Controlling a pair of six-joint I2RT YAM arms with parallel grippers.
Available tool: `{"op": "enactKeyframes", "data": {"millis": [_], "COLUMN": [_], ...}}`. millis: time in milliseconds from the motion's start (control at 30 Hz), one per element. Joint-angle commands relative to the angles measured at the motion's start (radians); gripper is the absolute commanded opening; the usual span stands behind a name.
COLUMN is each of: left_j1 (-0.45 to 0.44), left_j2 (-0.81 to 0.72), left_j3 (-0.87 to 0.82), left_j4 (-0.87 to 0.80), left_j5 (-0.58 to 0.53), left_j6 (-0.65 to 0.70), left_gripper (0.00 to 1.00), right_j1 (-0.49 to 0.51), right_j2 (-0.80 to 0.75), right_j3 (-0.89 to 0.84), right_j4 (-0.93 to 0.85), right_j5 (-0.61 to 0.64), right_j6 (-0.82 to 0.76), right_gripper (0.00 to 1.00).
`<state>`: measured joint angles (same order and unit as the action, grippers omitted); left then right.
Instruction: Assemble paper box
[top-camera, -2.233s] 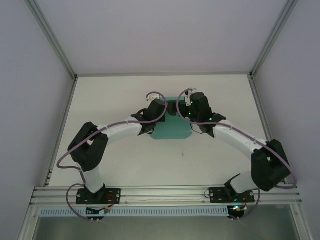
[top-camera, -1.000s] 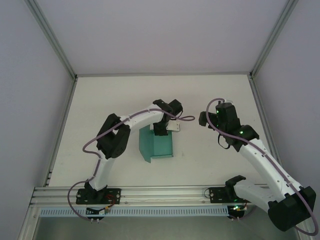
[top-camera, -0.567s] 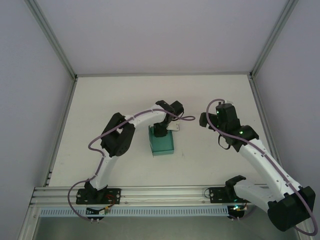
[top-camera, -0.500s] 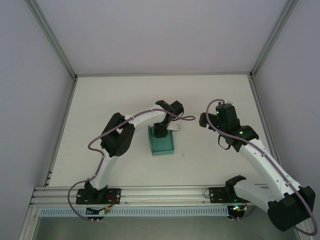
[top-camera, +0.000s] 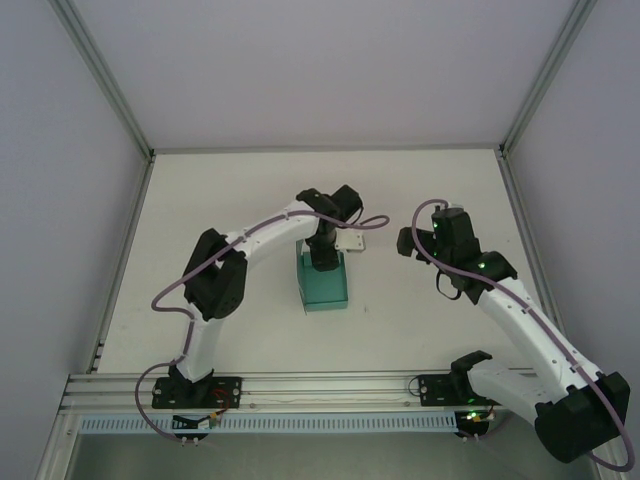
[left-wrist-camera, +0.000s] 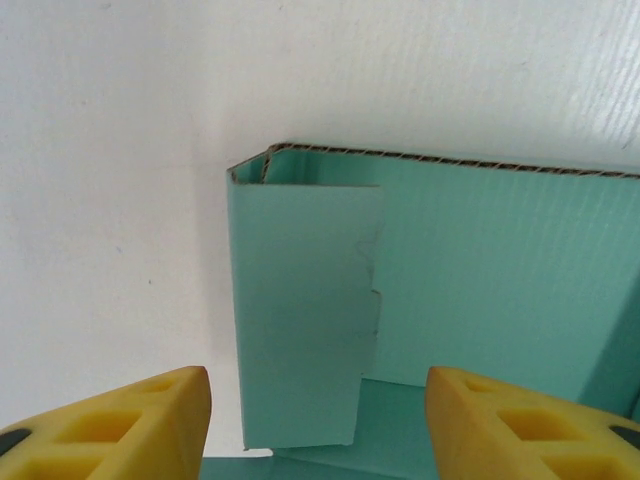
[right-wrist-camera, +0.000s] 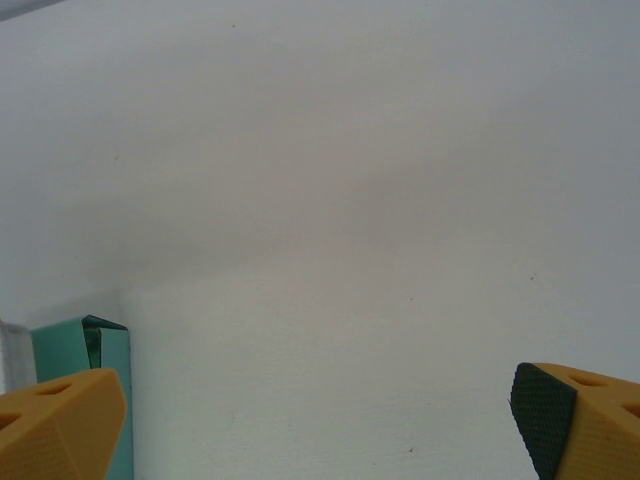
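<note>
Desk: white, flat, walled in by pale panels.

Small rectangular paper box of teal-green thin corrugated card stands upright near the middle of the desk, open side up. It sits a little left of centre between the two arms.

Left hand, black with yellow pads: hangs straight down over the far edge of the box. Purple cable loops off its wrist to the right.

Left wrist view: left hand about half open, one yellow pad low left and the other low right. Between them the paper box shows its inner face. The raw fluted edge runs along the top against the desk. A narrow folded flap with a notched right edge stands at the left corner of the box, lying against the wider panel behind it. Neither pad is seen touching the card, and nothing is gripped.

Right hand: well apart from the box, off to its right, above bare desk.

Right wrist view: right hand spread wide, yellow pad at lower left and a black-faced one at lower right, nothing between them. Bare desk ahead. A sliver of the paper box stands at the left edge, just above the left pad.
</note>
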<state>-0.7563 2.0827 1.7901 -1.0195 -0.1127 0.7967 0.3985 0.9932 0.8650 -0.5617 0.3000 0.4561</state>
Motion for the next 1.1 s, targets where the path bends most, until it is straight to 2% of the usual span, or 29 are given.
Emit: {"op": "enactKeyframes", "data": {"millis": [0, 133, 333, 533, 633, 767, 900, 1067], "left_j1": [0.035, 0.044, 0.057, 0.060, 0.060, 0.062, 0.061, 0.063], "left_j2": [0.026, 0.083, 0.137, 0.170, 0.189, 0.214, 0.215, 0.192], "left_j3": [0.053, 0.074, 0.114, 0.110, 0.110, 0.109, 0.089, 0.051], "left_j4": [-0.026, -0.016, -0.060, -0.053, -0.040, -0.033, 0.013, 0.126], "left_j5": [0.023, 0.015, 0.074, 0.053, 0.038, 0.012, -0.020, -0.091], "left_j6": [-0.011, -0.008, -0.005, -0.009, -0.024, -0.043, -0.073, -0.114], "left_gripper": [0.56, 0.53, 0.48, 0.41, 0.30, 0.22, 0.00, 0.00], "right_j1": [-0.006, -0.007, -0.008, -0.009, -0.010, -0.010, -0.012, -0.013], "right_j2": [-0.006, -0.005, -0.001, 0.007, 0.011, 0.004, -0.013, -0.027], "right_j3": [-0.012, -0.015, -0.012, -0.015, -0.017, -0.021, -0.026, -0.036], "right_j4": [0.011, 0.011, 0.005, 0.009, 0.011, 0.006, 0.004, 0.008], "right_j5": [-0.015, -0.018, -0.016, -0.015, -0.020, -0.015, -0.009, -0.006], "right_j6": [-0.013, -0.008, -0.010, -0.007, -0.004, -0.004, -0.004, -0.001], "right_gripper": [1.00, 1.00, 1.00, 1.00, 1.00, 1.00, 1.00, 1.00]}}
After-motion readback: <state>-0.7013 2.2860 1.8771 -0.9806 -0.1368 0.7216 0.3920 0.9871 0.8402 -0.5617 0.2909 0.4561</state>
